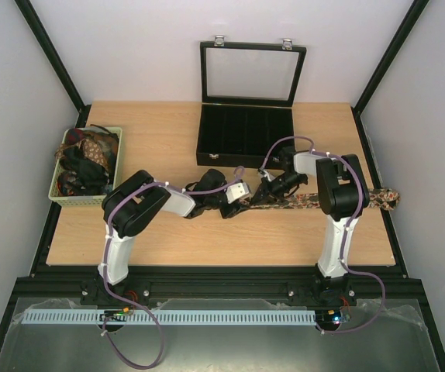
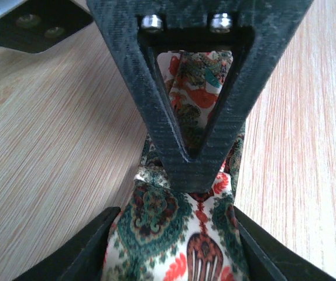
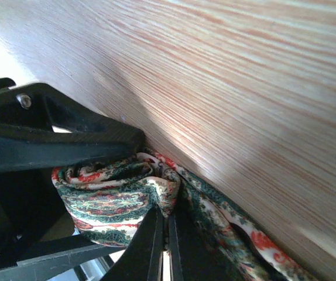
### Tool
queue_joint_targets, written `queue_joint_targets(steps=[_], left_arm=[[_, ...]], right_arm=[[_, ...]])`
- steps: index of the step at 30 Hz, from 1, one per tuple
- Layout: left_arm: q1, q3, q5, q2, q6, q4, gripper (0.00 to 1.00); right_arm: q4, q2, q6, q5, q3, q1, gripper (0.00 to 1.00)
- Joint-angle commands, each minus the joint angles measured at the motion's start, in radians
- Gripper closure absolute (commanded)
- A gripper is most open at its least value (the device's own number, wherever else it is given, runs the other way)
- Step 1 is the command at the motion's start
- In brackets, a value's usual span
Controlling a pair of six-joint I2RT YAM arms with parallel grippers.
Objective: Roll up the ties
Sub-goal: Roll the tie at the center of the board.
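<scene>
Left gripper (image 2: 177, 237) is part open, its fingers (image 2: 74, 254) spread to the width of the tie (image 2: 156, 234). The rolled, folded end of the tie fills the gap and touches both inner faces, so it has hold of that end. In the right wrist view the same roll (image 3: 109, 199) sits between the left gripper's upper and lower fingers. Right gripper (image 3: 164, 211) faces the left one, tip to tip. Its fingers are nearly together with only a thin slit showing, and the tips are at a fold of the tie just beside the roll, apparently pinching it. In the left wrist view one right finger shows as a black V just ahead of the left gripper, its point down on the tie and more print visible through its opening. From the right gripper the rest of the tie trails away flat on the table (image 1: 168, 147). In the top view it runs as a long strip (image 1: 296, 201) out to the right, passing behind the right arm, with its far end well beyond that arm. The print is green, red and cream paisley. Both grippers meet low over the table, near its middle. Well to the left of the left gripper a green basket (image 1: 56, 198) holds more ties (image 1: 87, 159) in a heap. Beyond both grippers a black case (image 1: 246, 132) stands with its lid up.
</scene>
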Motion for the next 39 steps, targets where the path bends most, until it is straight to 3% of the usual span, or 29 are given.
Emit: queue_joint_targets(steps=[1, 4, 8, 20, 24, 31, 39], left_arm=[[0.024, -0.041, -0.002, 0.049, -0.045, -0.129, 0.42], [0.057, -0.088, 0.086, 0.023, -0.07, -0.028, 0.31], [0.078, -0.125, 0.149, 0.031, -0.055, 0.065, 0.29], [0.005, -0.067, 0.166, 0.143, 0.038, 0.21, 0.43], [0.0, -0.061, 0.128, 0.112, 0.035, 0.183, 0.58], [-0.019, 0.013, 0.092, 0.081, 0.005, 0.069, 0.6], [-0.036, 0.098, -0.116, 0.107, 0.011, -0.279, 0.64]], right_arm=[[-0.047, 0.033, -0.067, 0.081, -0.015, -0.002, 0.99], [-0.015, 0.055, -0.079, 0.155, -0.044, -0.015, 0.99], [0.001, 0.068, -0.097, 0.197, -0.066, -0.02, 0.99], [-0.017, 0.099, -0.084, 0.197, -0.041, -0.016, 0.99], [-0.013, 0.103, -0.085, 0.197, -0.041, -0.011, 0.99], [0.019, 0.097, -0.059, 0.183, -0.07, 0.002, 0.99], [-0.097, 0.021, -0.108, 0.172, 0.012, -0.069, 0.79]])
